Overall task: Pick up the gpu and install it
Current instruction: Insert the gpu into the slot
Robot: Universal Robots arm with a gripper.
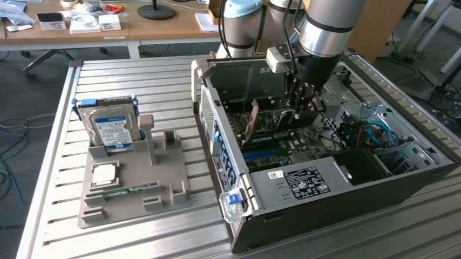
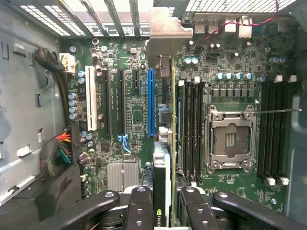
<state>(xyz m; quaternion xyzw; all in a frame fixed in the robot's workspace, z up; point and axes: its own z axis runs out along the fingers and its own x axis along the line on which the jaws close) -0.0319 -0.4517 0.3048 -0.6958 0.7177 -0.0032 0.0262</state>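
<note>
the arm point(image 1: 324, 27) is cut off by the top edge of the exterior view. inside the computer case point(image 1: 346, 183) the claw point(image 1: 303, 110) looks dark and small, and its far tip seems to be hidden by the gpu point(image 1: 277, 120). in the wrist view the card is seen edge-on, so its fan side is hidden, and the fingers point(image 2: 140, 206) on each side of it run off the picture's edge. the words on the hard drive point(image 1: 112, 132) label are too small to read.
</note>
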